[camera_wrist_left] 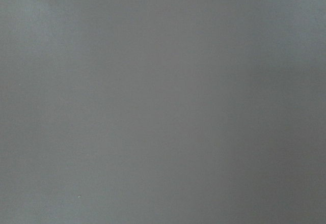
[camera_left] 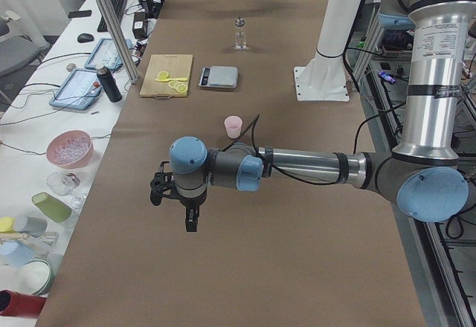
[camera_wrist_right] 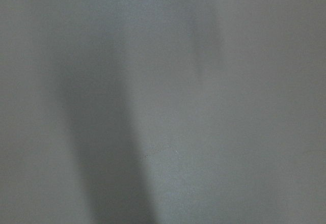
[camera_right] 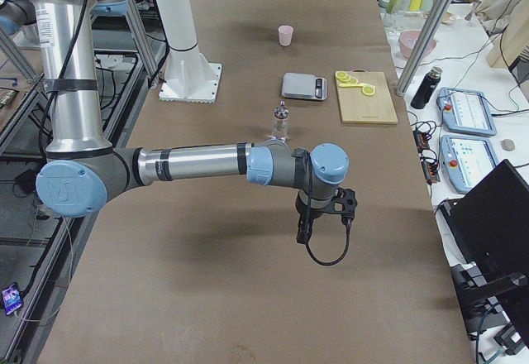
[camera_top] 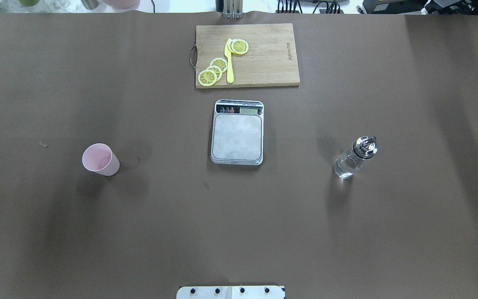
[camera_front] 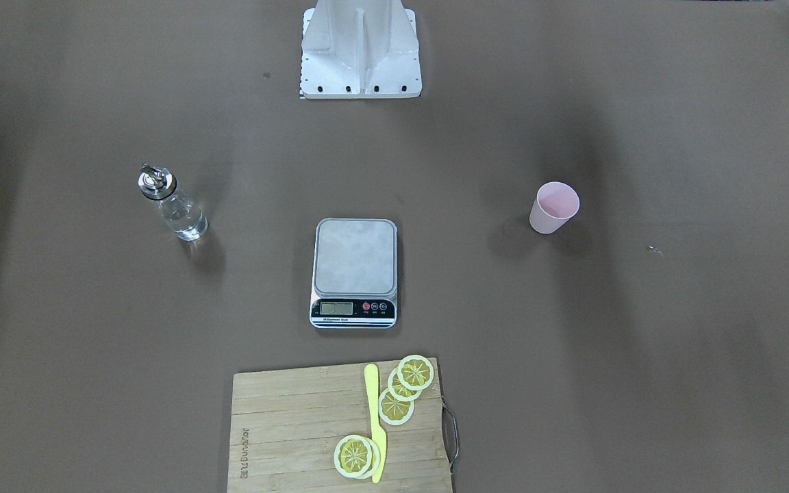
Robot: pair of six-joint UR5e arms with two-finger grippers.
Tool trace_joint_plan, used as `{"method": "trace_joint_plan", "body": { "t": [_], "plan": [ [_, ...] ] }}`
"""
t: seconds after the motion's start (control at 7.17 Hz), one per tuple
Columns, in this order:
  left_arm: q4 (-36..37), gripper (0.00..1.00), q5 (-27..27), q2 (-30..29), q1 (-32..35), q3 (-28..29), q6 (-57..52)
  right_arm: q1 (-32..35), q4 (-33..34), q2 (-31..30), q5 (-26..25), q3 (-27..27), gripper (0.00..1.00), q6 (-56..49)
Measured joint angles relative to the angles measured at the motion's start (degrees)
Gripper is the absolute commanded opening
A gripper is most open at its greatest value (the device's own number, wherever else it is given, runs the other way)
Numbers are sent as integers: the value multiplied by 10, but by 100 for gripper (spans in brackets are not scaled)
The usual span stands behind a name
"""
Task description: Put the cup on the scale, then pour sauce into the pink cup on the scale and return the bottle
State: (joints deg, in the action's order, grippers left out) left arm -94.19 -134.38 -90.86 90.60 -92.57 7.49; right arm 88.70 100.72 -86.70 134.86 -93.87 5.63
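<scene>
The pink cup point(camera_top: 100, 159) stands upright on the brown table, left of the scale point(camera_top: 237, 132), whose steel platform is bare. The glass bottle point(camera_top: 354, 157) with its silver spout cap stands upright to the scale's right, with clear sauce point(camera_front: 186, 220) in it. Both show in the front view too: cup point(camera_front: 553, 207), scale point(camera_front: 354, 272), bottle point(camera_front: 172, 203). My left gripper point(camera_left: 190, 223) shows only in the left side view, well away from the cup point(camera_left: 233, 126). My right gripper point(camera_right: 303, 230) shows only in the right side view, short of the bottle point(camera_right: 281, 122). I cannot tell whether either is open.
A wooden cutting board point(camera_top: 247, 55) with lemon slices point(camera_top: 213, 71) and a yellow knife point(camera_top: 229, 61) lies beyond the scale. The robot's white base point(camera_front: 360, 49) stands at the near table edge. Both wrist views show only blurred grey surface.
</scene>
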Motion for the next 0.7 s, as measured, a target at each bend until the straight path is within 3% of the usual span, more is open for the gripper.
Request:
{"method": "trace_joint_plan", "body": {
  "t": [0.7],
  "plan": [
    [-1, 99, 5, 1, -1, 3, 0, 0, 0, 3, 0, -1, 100, 1]
  ]
}}
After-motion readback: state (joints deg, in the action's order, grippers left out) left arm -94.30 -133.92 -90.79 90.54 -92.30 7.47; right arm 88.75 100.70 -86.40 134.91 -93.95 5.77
